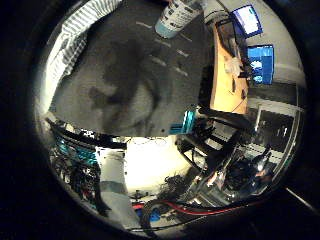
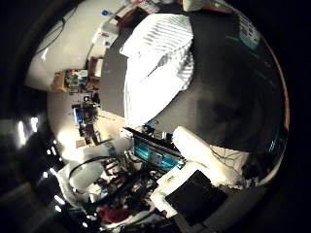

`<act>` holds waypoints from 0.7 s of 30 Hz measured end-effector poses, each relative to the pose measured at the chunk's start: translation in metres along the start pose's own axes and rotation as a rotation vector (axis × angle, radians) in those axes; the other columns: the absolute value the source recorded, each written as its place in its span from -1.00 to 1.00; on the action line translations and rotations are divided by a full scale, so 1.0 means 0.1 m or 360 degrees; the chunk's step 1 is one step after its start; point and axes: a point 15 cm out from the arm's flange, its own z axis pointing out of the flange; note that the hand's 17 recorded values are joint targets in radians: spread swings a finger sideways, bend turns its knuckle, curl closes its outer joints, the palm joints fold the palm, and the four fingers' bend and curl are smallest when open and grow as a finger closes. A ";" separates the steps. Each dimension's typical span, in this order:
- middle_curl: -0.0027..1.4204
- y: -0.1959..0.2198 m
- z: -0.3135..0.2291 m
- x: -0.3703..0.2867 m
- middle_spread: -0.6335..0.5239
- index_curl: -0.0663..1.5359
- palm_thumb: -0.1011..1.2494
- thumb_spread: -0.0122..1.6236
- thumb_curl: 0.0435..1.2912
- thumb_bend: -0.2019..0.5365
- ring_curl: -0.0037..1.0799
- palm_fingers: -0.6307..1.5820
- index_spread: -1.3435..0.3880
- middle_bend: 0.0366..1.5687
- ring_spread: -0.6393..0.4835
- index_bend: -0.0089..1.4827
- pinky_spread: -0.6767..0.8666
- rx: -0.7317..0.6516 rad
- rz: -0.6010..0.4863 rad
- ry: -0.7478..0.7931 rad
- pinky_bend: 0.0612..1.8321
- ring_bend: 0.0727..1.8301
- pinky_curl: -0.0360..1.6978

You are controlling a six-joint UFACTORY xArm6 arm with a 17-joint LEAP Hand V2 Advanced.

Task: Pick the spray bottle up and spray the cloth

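While the white-and-black robot hand (image 2: 194, 189) hung above the dark grey tabletop (image 1: 125, 75) holding nothing visible, its finger spread couldn't be judged. White striped cloth (image 2: 155, 63) lay crumpled on that tabletop. Well apart stood the white-labelled, blue-based spray bottle (image 1: 176, 17); its facing unclear.

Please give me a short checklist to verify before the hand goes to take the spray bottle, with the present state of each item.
1. Spray bottle standing on the dark table: ok, though only part of it shows.
2. Striped cloth lying on the same table: ok.
3. Bottle apart from the cloth: ok.
4. Table between bottle and cloth free of other things: ok in the part that is seen.
5. Hand holding nothing: ok.
6. Which way the bottle's nozzle points: cannot tell.
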 end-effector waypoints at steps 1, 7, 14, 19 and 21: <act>-0.52 0.02 0.02 -0.03 0.23 -0.56 0.15 0.39 -0.54 -0.51 -0.61 -0.26 0.21 -0.78 0.46 -0.79 0.39 0.0013 0.0001 -0.0050 -0.71 -0.80 -0.58; -0.51 0.15 0.13 -0.11 0.23 -0.57 0.15 0.40 -0.54 -0.51 -0.57 -0.26 0.22 -0.77 0.45 -0.78 0.38 0.0115 0.0059 -0.0271 -0.69 -0.78 -0.58; -0.50 0.15 0.05 0.11 0.23 -0.57 0.15 0.40 -0.54 -0.51 -0.55 -0.26 0.23 -0.76 0.45 -0.78 0.38 0.0196 0.0137 -0.0312 -0.68 -0.78 -0.59; -0.50 0.25 0.05 0.21 0.23 -0.57 0.15 0.40 -0.54 -0.51 -0.55 -0.25 0.23 -0.76 0.45 -0.77 0.37 0.0193 0.0163 -0.0391 -0.68 -0.78 -0.60; -0.50 0.29 0.05 0.30 0.23 -0.57 0.15 0.40 -0.54 -0.51 -0.55 -0.25 0.23 -0.76 0.45 -0.77 0.37 0.0201 0.0193 -0.0395 -0.68 -0.78 -0.60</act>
